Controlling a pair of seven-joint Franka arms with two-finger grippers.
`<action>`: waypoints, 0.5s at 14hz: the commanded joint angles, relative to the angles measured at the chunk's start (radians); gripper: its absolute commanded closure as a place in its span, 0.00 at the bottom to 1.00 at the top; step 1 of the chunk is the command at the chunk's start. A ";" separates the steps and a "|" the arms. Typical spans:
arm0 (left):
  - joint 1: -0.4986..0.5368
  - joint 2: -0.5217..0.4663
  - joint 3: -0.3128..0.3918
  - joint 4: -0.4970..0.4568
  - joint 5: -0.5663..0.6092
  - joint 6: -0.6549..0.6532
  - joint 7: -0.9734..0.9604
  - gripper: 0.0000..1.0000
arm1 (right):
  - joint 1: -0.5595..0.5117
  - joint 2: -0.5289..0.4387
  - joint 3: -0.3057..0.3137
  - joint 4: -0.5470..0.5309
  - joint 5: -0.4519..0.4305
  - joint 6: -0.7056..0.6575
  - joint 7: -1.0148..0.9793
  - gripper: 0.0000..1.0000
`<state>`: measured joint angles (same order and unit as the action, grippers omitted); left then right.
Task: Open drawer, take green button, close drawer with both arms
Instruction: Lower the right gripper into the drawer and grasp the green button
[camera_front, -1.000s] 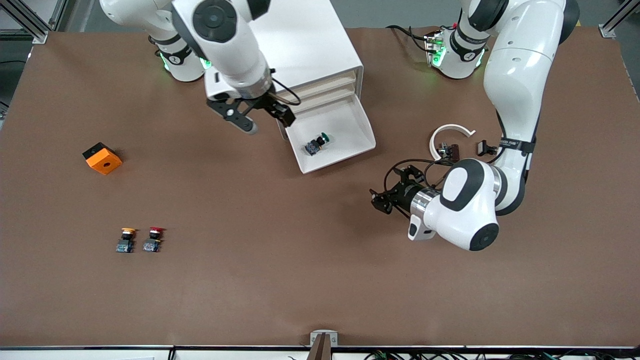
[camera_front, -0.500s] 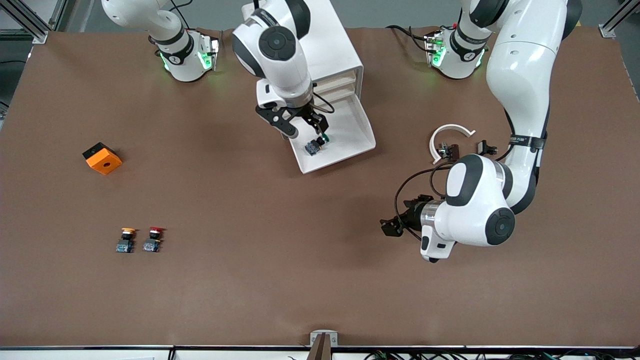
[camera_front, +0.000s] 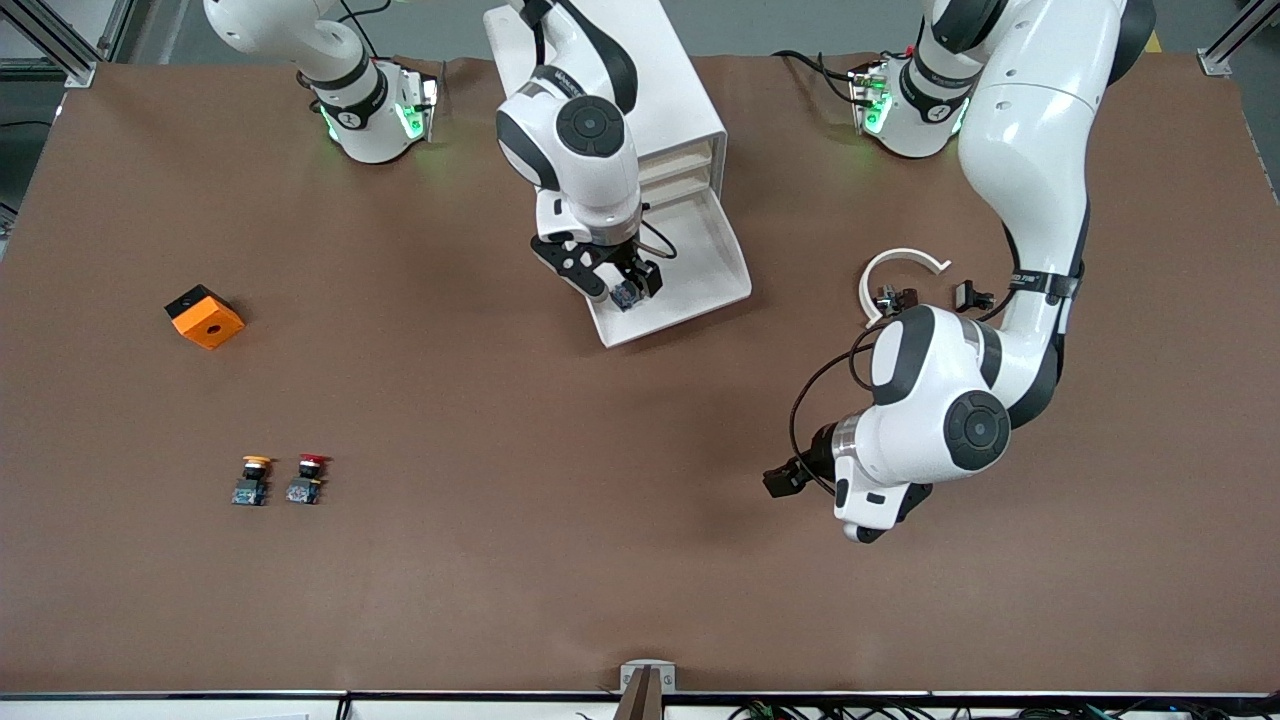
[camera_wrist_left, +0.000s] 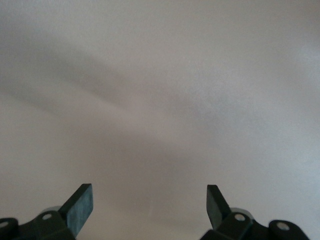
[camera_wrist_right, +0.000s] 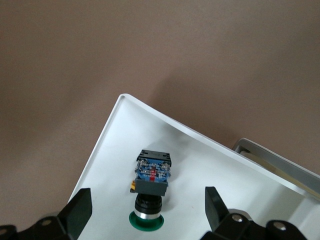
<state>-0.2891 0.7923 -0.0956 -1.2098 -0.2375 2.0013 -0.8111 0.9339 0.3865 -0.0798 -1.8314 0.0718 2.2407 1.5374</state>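
— Button (camera_wrist_right: 149, 195), green cap: lies on its side in the open drawer (camera_front: 700, 285), near one front corner. Right gripper (camera_front: 617, 284) above it, fingers wide, straddling.

— Risk?

— A skewed descent could clip the drawer wall or roll it. Left gripper (camera_front: 790, 477) waits over bare surface (camera_front: 560, 520), fingers wide, empty.

In the front view the right hand (camera_front: 612, 283) covers the button (camera_front: 626, 296) in the open drawer (camera_front: 700, 290), leaving only its bluish base showing. The left hand (camera_front: 790, 478) is largely hidden under its own wrist, above bare worktop (camera_front: 560, 520).
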 joint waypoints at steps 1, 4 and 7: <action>-0.008 -0.002 0.004 -0.011 0.079 0.030 0.038 0.00 | 0.014 0.035 -0.018 0.017 -0.024 0.039 0.026 0.00; -0.015 -0.002 0.005 -0.019 0.083 0.043 0.075 0.00 | 0.020 0.084 -0.018 0.037 -0.052 0.043 0.062 0.00; -0.025 -0.002 0.005 -0.019 0.084 0.043 0.075 0.00 | 0.022 0.112 -0.017 0.040 -0.087 0.046 0.086 0.00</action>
<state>-0.3005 0.7948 -0.0960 -1.2205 -0.1753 2.0300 -0.7451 0.9401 0.4651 -0.0847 -1.8196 0.0127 2.2821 1.5912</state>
